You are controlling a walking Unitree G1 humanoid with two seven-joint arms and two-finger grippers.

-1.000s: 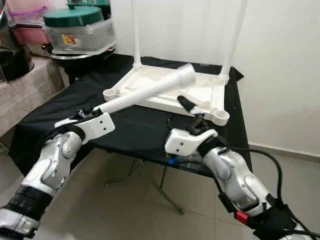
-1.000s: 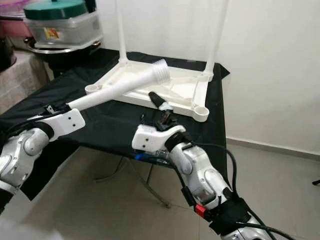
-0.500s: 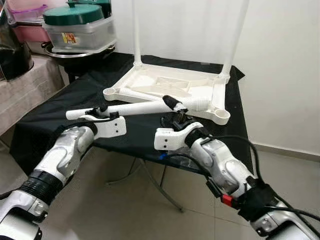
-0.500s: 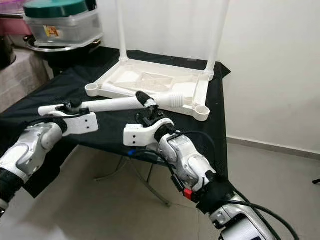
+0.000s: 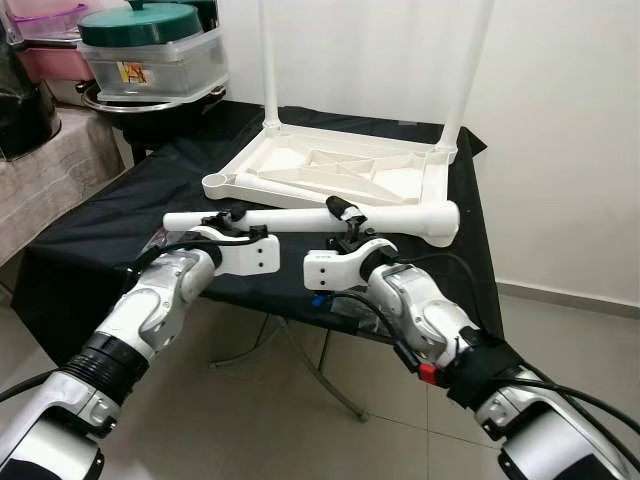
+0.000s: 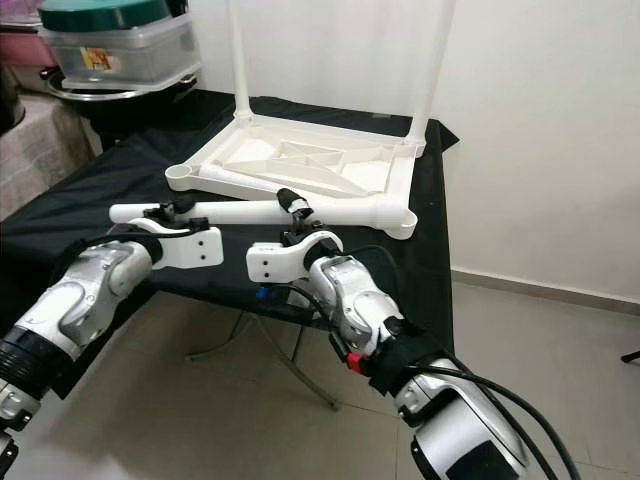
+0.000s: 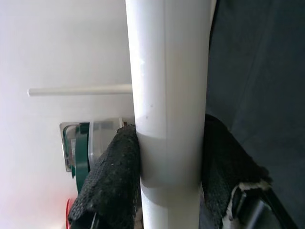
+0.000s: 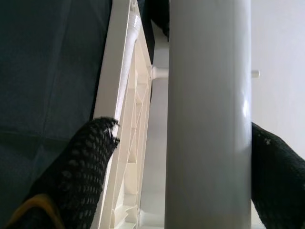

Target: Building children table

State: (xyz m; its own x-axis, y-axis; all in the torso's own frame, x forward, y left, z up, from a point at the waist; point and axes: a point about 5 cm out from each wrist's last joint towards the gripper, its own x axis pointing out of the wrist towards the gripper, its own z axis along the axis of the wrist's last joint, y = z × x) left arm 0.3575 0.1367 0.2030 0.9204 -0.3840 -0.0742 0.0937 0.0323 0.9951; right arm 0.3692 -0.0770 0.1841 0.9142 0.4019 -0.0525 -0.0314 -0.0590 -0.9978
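Black cloth-draped folding worktop (image 5: 120, 225) against a white wall, matte and creased. On it, upturned white moulded-plastic children's table top (image 5: 340, 175), ribbed underside facing up, round sockets at the near corners, two slim white legs (image 5: 467, 75) standing upright from the far corners. Behind at the robot's left, clear plastic storage box with dark green lid (image 5: 150, 55) on a metal tray.

Held level above the worktop's near edge, just in front of the table top: long smooth white plastic tube leg (image 5: 300, 218), wider end toward the near right corner socket, touching or just beside it, hard to tell which.

Left hand (image 5: 232, 215) clenched around the tube leg near its narrow end, rough black fingers (image 7: 112, 181) pressed against both sides. Right hand (image 5: 345, 213) open around the same tube leg near its middle; in the right wrist view one dotted black finger (image 8: 86, 167) sits a little off the tube. Both silver forearms bent inward, white wrist housings side by side beneath the tube.
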